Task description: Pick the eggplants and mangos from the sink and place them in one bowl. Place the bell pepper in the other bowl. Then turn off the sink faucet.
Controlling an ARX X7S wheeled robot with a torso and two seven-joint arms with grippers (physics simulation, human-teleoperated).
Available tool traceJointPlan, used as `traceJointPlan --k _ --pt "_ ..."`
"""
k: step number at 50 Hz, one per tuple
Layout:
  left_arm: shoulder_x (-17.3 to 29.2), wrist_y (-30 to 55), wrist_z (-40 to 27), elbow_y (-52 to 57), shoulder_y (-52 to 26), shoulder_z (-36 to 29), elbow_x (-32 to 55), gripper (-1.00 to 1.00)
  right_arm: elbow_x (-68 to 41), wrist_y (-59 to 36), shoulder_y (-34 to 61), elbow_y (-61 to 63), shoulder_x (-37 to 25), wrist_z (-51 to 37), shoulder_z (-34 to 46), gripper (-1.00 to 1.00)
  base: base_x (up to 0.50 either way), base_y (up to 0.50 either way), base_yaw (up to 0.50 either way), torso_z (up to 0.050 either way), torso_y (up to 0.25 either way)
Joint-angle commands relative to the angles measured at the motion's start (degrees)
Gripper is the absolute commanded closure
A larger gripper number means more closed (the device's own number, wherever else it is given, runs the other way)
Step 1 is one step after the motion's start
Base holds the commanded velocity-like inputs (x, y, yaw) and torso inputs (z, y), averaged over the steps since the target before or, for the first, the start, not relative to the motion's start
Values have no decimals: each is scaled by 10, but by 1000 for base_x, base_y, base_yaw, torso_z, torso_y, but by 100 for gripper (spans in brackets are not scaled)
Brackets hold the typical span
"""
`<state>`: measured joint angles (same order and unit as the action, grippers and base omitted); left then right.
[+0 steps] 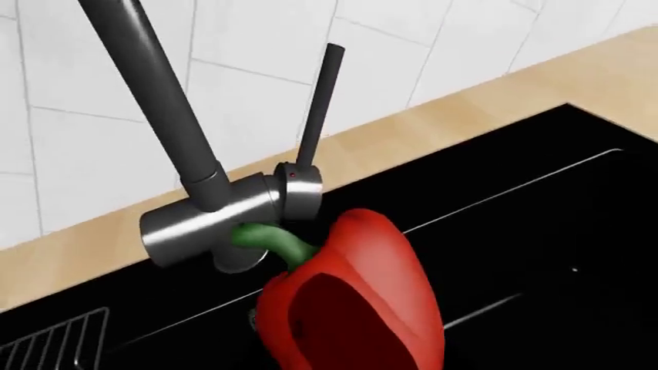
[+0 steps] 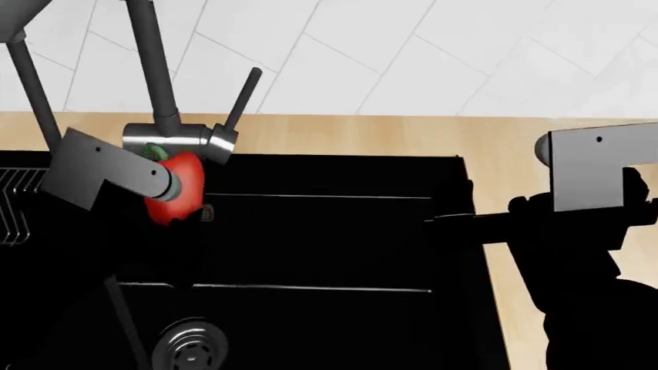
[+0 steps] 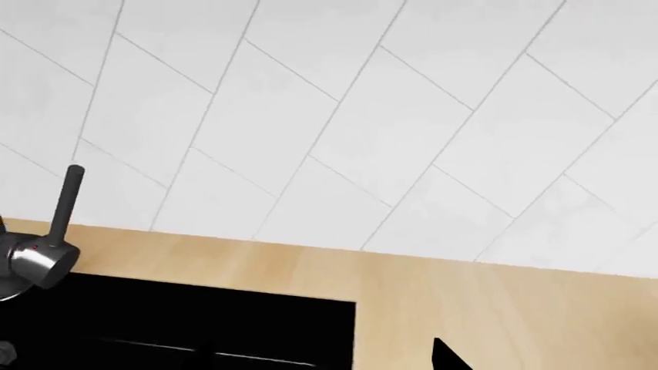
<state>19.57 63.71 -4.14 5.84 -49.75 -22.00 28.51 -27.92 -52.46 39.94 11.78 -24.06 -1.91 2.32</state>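
Observation:
The glossy red bell pepper (image 1: 355,301) with its green stem hangs above the black sink (image 2: 329,247), close to the faucet's steel body (image 1: 226,216). My left gripper (image 2: 183,202) is shut on it; its fingers are hidden in the left wrist view. The faucet (image 2: 175,139) has a tall dark spout and a thin dark lever (image 2: 242,100) standing up. My right gripper (image 2: 442,223) hovers at the sink's right rim, open and holding nothing, with both fingertips (image 3: 444,356) showing. The eggplants, the mangos and both bowls are out of view.
A wooden counter (image 2: 514,139) runs behind and to the right of the sink, backed by a white tiled wall (image 2: 463,54). A wire rack (image 2: 11,208) sits at the sink's left end. The drain (image 2: 190,347) lies near the front of the basin.

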Motion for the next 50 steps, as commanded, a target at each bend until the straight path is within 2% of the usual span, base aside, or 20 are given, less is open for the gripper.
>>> traceJointPlan --k 1,19,25,50 --pt "0 10 -4 26 -8 25 22 100 0 -1 -3 9 2 -1 -9 -100 -391 0 0 0 0" --pt "3 21 -7 51 0 35 39 100 -11 -11 -21 29 -1 -9 -18 -100 -416 0 0 0 0" --pt "1 17 -8 52 -1 35 40 100 -10 -9 -28 35 -5 -11 -19 -100 -377 -294 0 0 0" --pt "-2 14 -16 58 4 40 49 100 -13 -2 -34 42 -10 -17 -26 -100 -21 -399 0 0 0"
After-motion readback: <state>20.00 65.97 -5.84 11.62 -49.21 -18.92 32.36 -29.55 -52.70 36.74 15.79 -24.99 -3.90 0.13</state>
